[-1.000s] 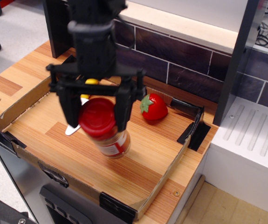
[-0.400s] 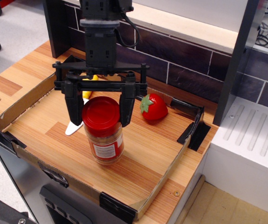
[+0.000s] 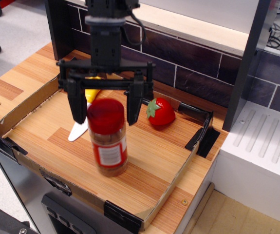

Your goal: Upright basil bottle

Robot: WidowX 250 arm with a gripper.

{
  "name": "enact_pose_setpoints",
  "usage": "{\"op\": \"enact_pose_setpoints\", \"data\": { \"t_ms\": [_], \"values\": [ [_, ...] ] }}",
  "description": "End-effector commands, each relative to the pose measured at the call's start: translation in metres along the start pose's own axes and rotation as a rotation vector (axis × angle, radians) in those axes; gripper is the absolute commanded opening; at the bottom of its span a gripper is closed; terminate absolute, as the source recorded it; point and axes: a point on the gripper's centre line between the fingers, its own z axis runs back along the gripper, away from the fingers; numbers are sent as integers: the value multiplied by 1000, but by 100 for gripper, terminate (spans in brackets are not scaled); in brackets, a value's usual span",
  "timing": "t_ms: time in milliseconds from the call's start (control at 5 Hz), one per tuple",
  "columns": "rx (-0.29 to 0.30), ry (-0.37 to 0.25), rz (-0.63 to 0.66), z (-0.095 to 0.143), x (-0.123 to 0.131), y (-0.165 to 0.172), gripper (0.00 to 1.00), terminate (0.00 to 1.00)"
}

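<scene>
Claw (image 3: 106, 109) wide open, fingers either side of basil bottle (image 3: 108, 137) cap w/ gaps showing, gripping nothing. Arm comes straight down from above, claw pointing at desk (image 3: 144, 161). Bottle upright, mid-tray, slightly blurred. Count: 1 bottle, 1 strawberry (image 3: 159, 112) to its right, 1 knife (image 3: 79, 129) behind-left.

Arm all matte black. Claw (image 3: 106, 108): a wide horizontal crossbar carrying two long, flat, blocky fingers (image 3: 77, 105), squared at the tips. Thin linkage rods run level from the central body to the bar ends. Wrist section above is a boxy, slightly ribbed column with a paler grey band near the top. One black cable loops off its right side. No markings or screws can be made out.
</scene>
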Motion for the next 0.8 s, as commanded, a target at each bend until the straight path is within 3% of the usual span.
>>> {"op": "enact_pose_setpoints", "data": {
  "t_ms": [0,200,400,600],
  "values": [
    [-71,-230,44,65,6,6,100,0],
    [-72,-344,79,93,6,10,100,0],
    [-38,-397,106,104,15,9,100,0],
    [-38,-397,106,104,15,9,100,100]
  ]
}}
